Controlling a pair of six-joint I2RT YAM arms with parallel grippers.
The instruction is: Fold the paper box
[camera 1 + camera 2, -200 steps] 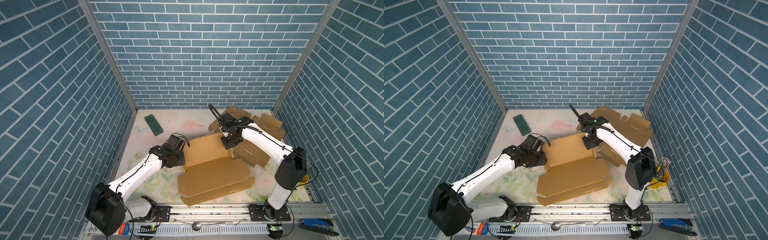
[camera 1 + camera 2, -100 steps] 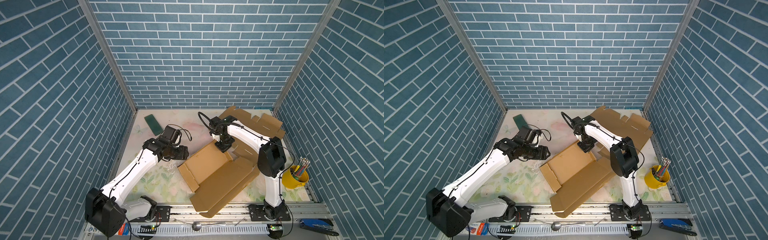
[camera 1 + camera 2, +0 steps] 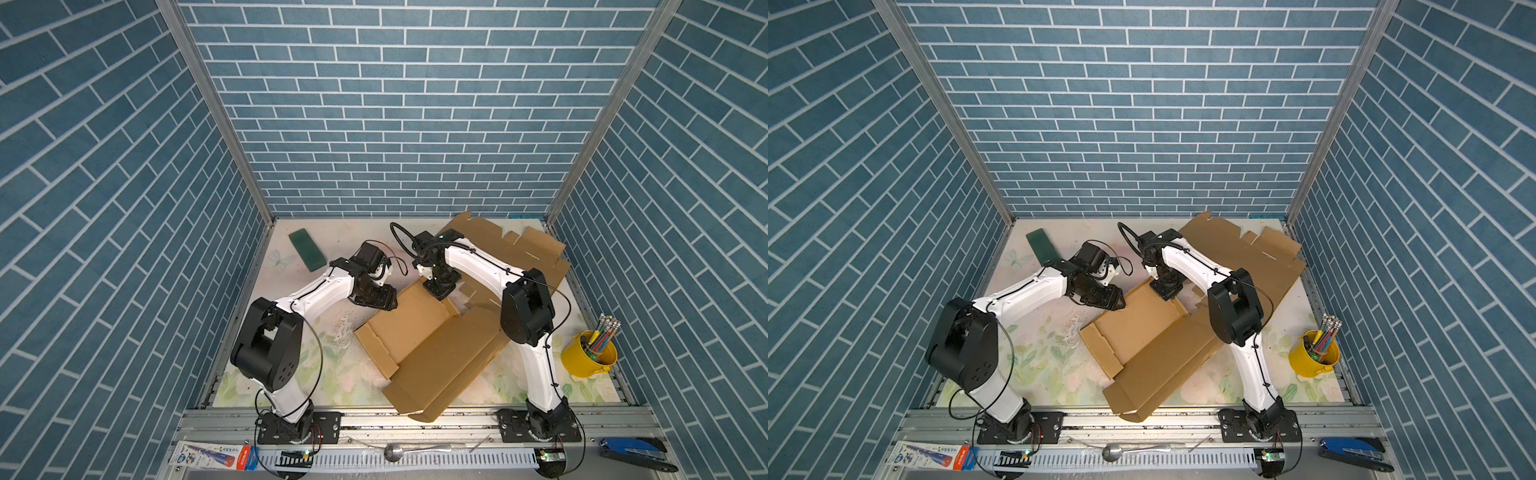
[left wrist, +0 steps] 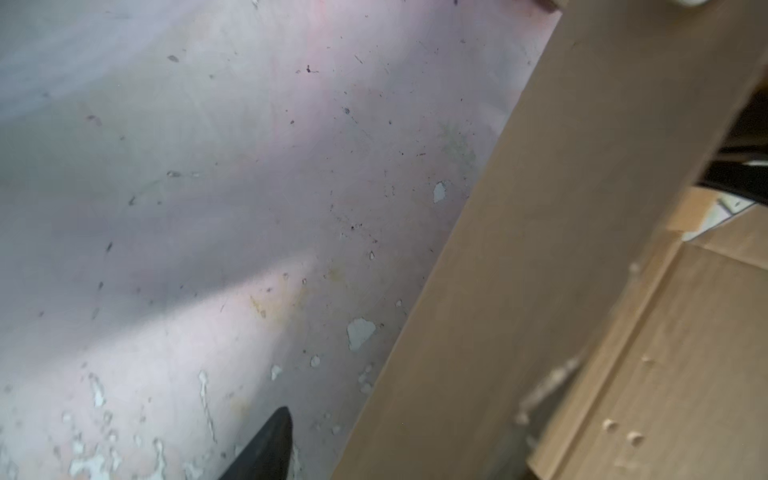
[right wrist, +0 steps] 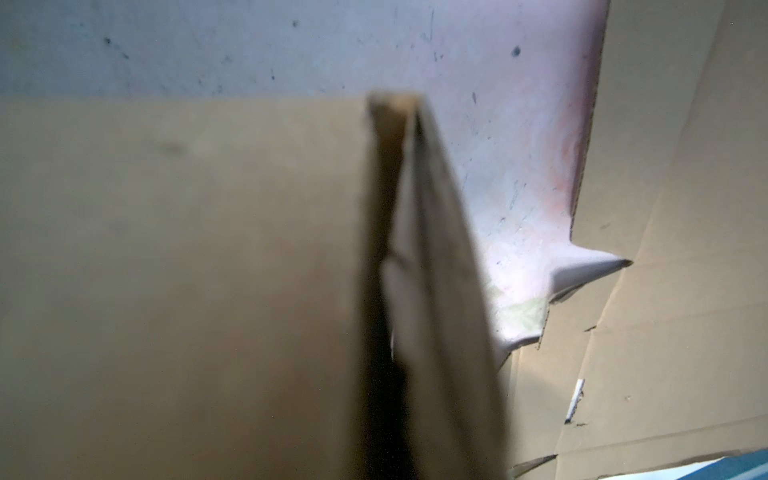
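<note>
Now your paper box lies on the diagonal with one corner out over the front rail, where a second ago it sat nearly square to that rail. Your left pincer, clear of the card half a second back, is at its far left edge. That pincer stands wide, one fingertip just beside an upright flap without touching it. Your right pincer sits at the far corner with a folded flap up the middle of its wrist view, though you cannot tell whether it pinches.
</note>
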